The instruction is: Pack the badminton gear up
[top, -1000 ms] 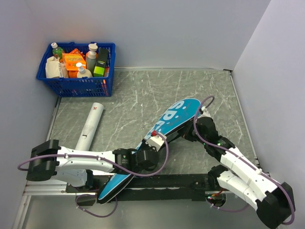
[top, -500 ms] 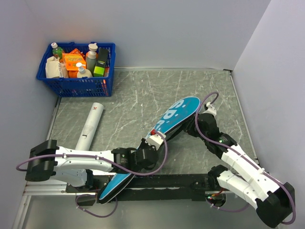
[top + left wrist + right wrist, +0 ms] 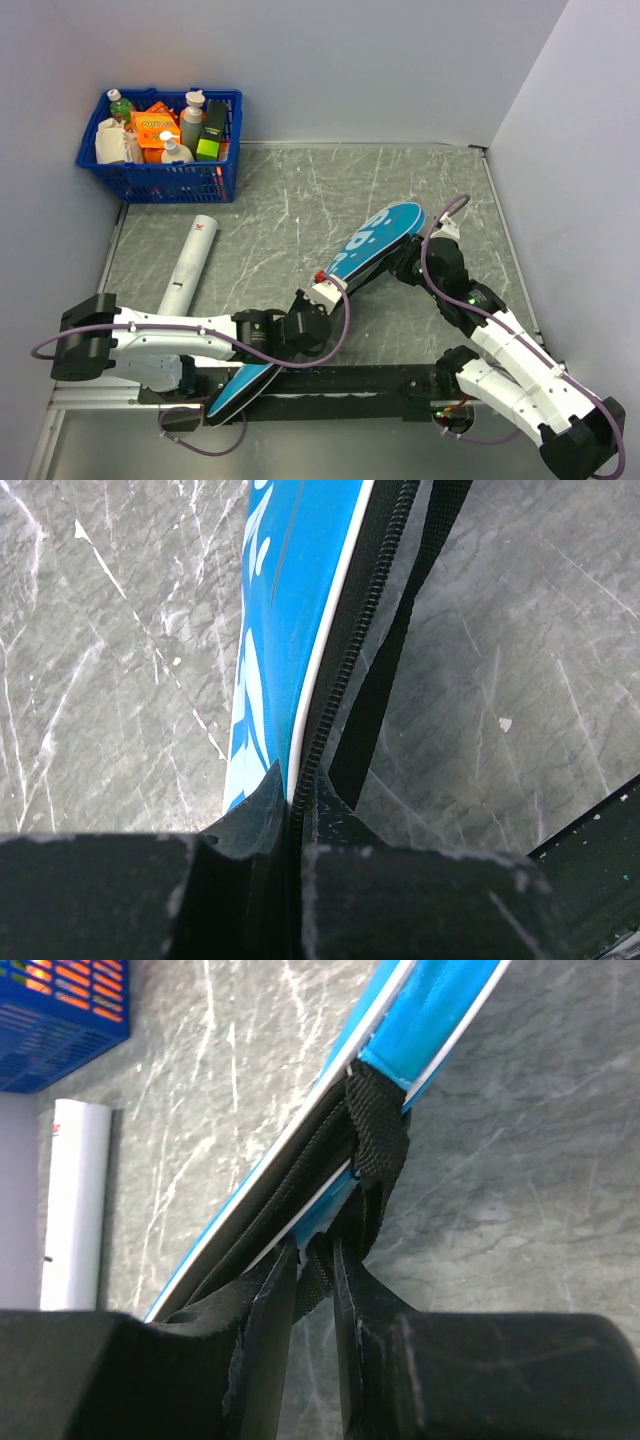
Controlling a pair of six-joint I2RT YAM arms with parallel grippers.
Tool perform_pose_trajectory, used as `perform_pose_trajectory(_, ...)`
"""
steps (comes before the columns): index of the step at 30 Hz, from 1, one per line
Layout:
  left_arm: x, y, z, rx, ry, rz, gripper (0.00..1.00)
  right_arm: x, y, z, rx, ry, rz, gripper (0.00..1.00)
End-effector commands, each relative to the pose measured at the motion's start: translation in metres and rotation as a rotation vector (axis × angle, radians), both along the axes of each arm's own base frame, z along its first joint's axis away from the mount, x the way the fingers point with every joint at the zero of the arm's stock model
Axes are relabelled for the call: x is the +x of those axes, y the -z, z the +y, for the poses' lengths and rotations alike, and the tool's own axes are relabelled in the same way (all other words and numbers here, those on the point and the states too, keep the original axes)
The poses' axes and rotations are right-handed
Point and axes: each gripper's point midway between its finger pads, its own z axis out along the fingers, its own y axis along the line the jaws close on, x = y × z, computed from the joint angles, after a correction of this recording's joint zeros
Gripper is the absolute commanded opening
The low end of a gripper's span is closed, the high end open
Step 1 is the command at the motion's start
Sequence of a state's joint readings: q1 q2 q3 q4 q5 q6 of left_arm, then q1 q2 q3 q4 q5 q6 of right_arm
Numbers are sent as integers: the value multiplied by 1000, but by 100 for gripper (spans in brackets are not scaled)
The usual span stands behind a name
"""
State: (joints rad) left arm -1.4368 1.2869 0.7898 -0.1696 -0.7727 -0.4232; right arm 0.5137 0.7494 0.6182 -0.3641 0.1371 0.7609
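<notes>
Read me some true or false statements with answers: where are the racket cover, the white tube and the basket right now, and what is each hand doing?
1. The white tube lies on the table, outside the blue basket. True.
2. The left hand is open and empty. False: it is shut on the zipper edge of the teal cover.
3. The blue basket stands in the far left corner. True.
4. The teal cover is inside the blue basket. False: it stretches between the two hands, outside the basket.
5. The right hand is at the white tube. False: it is at the teal cover's black fabric edge, apart from the tube.
</notes>
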Motion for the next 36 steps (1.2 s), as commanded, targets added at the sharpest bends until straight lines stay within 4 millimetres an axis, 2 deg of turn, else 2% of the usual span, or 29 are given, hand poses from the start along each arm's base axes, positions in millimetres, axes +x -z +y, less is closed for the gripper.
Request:
perform_pose_trajectory(1,3,-38,-15,-156,-12,-29,1,0,-35,9,57,-40,-66,29)
perform_pose_trajectory(4,4,-39,-14,-157,-16,-31,1,1,-38,8,59,-36,-79,24)
perform_pose_trajectory(10,3,-42,-14,-166,-15,-32,1,5,-31,10,57,-32,-70,13)
perform_pose_trajectory(11,3,-42,-14,-168,-15,-32,1,6,-25,10,49,-27,-59,11)
perform_pose_trajectory(16,2,-46,-14,-183,-8,-28,1,15,-14,6,17,8,-57,10)
perform_pose_trajectory(18,1,-49,-13,-192,-5,-27,1,21,-13,-2,-19,47,-61,10)
perform_pose_trajectory(21,1,-52,-11,-204,-1,-27,1,26,-16,-9,-60,77,-73,15)
perform_pose_trajectory(22,0,-53,-10,-205,1,-26,1,28,-20,-12,-67,90,-83,21)
perform_pose_trajectory(26,1,-54,-8,-204,-1,-29,1,28,-27,-17,-84,99,-95,34)
perform_pose_trajectory(31,1,-51,-9,-197,-3,-30,1,24,-34,-18,-102,79,-112,39)
perform_pose_trajectory(36,1,-49,-11,-199,2,-27,1,23,-39,-21,-133,61,-119,39)
